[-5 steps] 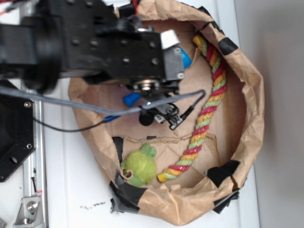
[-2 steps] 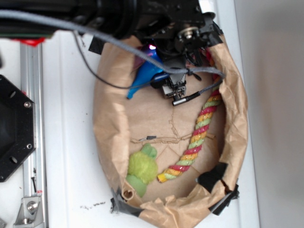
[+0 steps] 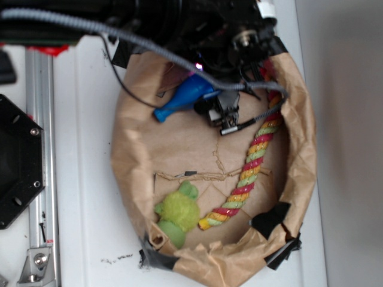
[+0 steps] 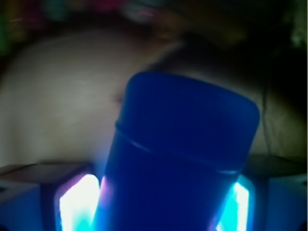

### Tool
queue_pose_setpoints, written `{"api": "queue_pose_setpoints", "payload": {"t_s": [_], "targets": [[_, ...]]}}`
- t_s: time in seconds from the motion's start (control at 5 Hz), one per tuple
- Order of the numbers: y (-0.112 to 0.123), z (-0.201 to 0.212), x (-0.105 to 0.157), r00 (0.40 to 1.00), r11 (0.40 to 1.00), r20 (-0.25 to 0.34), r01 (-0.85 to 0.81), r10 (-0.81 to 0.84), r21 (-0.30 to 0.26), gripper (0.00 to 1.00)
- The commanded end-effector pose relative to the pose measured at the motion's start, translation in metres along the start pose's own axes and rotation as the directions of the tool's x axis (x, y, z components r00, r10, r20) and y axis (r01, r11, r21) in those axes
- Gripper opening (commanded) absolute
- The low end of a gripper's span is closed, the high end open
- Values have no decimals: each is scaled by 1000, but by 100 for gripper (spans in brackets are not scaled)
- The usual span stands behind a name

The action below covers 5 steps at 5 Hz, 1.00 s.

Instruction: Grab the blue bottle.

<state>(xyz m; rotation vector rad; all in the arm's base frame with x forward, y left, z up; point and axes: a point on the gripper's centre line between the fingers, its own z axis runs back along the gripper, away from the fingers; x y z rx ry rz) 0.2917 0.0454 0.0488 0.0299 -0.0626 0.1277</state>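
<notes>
Since the earlier frames the arm has swung from over the middle of the paper bag (image 3: 302,149) up to its top edge, and the blue bottle (image 3: 182,98) has come out from under it, now lying tilted with more of its body showing.

The bottle sits inside the bag near the top rim, neck pointing down-left away from the hand (image 3: 209,89), thick end tucked under it. In the wrist view the blue bottle (image 4: 178,159) fills the frame between two lit pads (image 4: 77,204), so I read the hand as clenched on the bottle's thick body. The exterior view shows the fingers too, with the bottle's thick end running in between them.

Risks, as I judge them:
- Smooth plastic, round body, grip near one end. The bottle looks tilted in the wrist view, so it could pivot or slide out on lift.
- The grey cable (image 3: 149,48) loops across the bag's top rim and could snag the paper wall as you rise.
- The bag looks taped to the bench (image 3: 90,227); a snag would tug at it.

Around the bottle: the striped rope (image 3: 254,164) runs down the bag's right side, close beside the hand. The green plush toy (image 3: 178,212) is well below the bottle, out of the way. Nothing sits on the bottle itself.
</notes>
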Motion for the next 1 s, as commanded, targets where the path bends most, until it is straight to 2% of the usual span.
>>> {"api": "queue_pose_setpoints", "payload": {"t_s": [0.0,0.2,0.4,0.6,0.8], "targets": [[-48,125,17,964,985,203,163,-173,64,23],[-55,137,8,976,982,125,166,-177,94,0],[-51,136,-4,992,995,79,103,-102,-10,0],[-46,129,-8,995,999,95,35,-38,28,0],[-46,128,-12,993,1000,118,-16,12,26,0]]}}
